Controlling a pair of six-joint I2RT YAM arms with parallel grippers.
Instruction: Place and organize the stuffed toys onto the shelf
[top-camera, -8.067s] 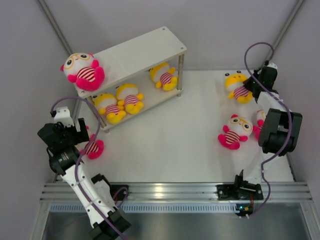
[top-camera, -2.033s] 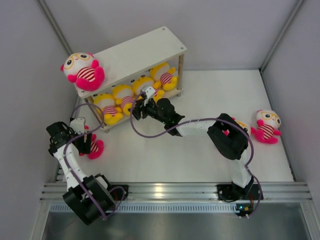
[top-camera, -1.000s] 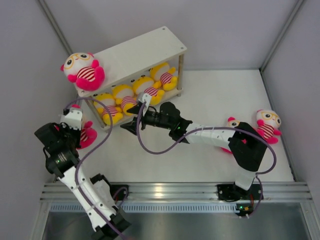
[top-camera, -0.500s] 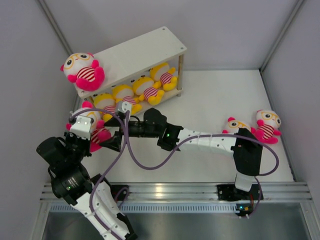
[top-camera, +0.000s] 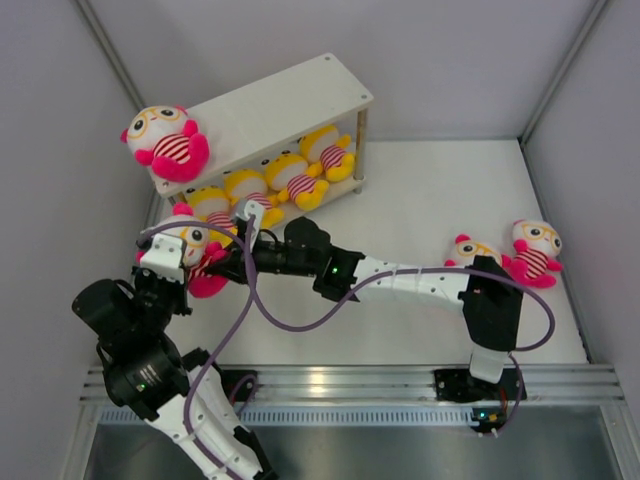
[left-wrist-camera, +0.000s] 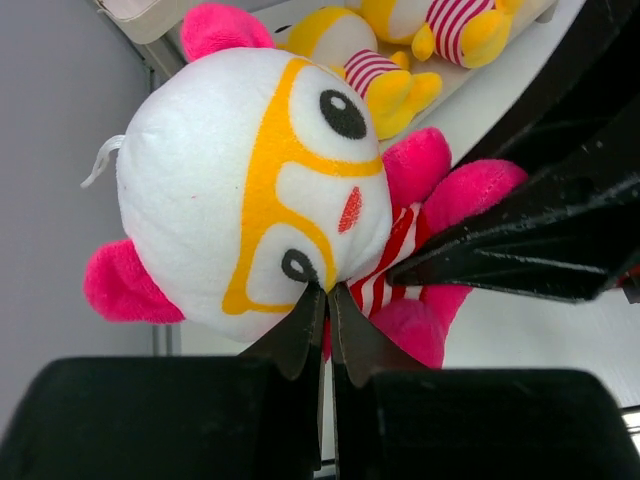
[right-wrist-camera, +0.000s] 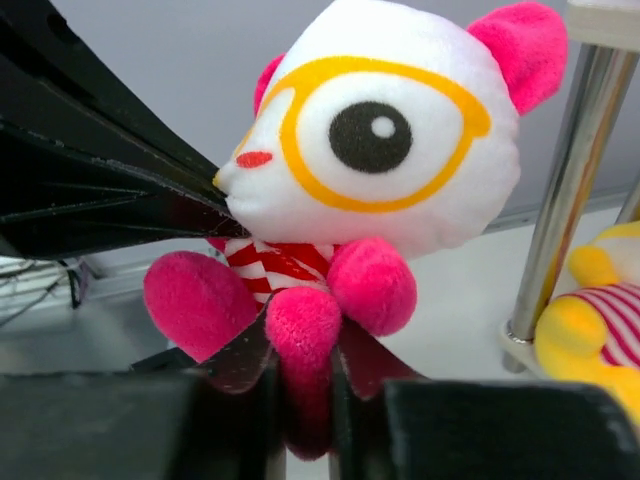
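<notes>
Pink-and-white plush front and centre in both wrist shots: one pink toy (left-wrist-camera: 250, 180), low in the left part of the overhead frame, just beside the lower-left corner post of the shelf (top-camera: 270, 105). Gripped from two sides at once, lol. Left hand (left-wrist-camera: 322, 300) pinched shut right under the chin, at the seam between white face and striped belly. Right hand (right-wrist-camera: 303, 352) reaching in from the right side of the frame and clamped tight on one pink foot. Face tilted up toward the overhead camera, yellow glasses and red mouth showing. Behind it, on the lower board: four yellow toys (top-camera: 211, 206) (top-camera: 248, 188) (top-camera: 294, 179) (top-camera: 328, 150) lined up side by side, bellies out. Up on the top board, at its upper-left end: another pink toy (top-camera: 165, 140), sitting alone. Way over at the right edge of the frame, well apart from all that: two more pink toys (top-camera: 468, 252) (top-camera: 535, 250) next to each other on the white bench (top-camera: 400, 200). Touching or not, can't tell.
</notes>
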